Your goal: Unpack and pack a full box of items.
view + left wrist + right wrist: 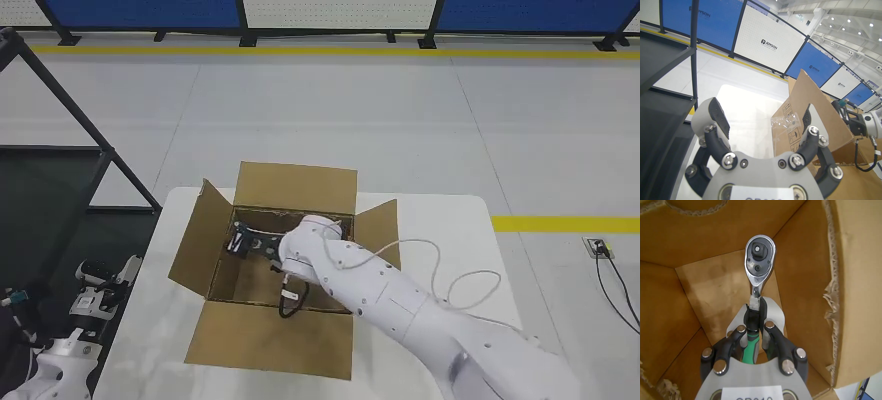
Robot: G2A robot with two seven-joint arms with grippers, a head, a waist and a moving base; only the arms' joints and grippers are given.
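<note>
An open cardboard box (pixel 297 186) stands on the white table (pixel 440 230). My right gripper (pixel 755 308) is down inside the box (pixel 668 285), shut on the neck of a ratchet wrench (pixel 760 260) with a chrome head and a green handle. The wrench head points at the box's bare bottom corner. From above, the right arm comes in over the box's right flap, with its gripper (pixel 243 241) near the back left of the box. My left gripper (pixel 762 119) is open and holds nothing, off the table's left edge (pixel 108 272), apart from the box (pixel 810 106).
A black metal rack (pixel 60 110) (pixel 693 56) stands left of the table, close beside the left gripper. The box's four flaps are spread outward. A loose cable (pixel 440 270) runs along the right arm. Bare table lies right of the box.
</note>
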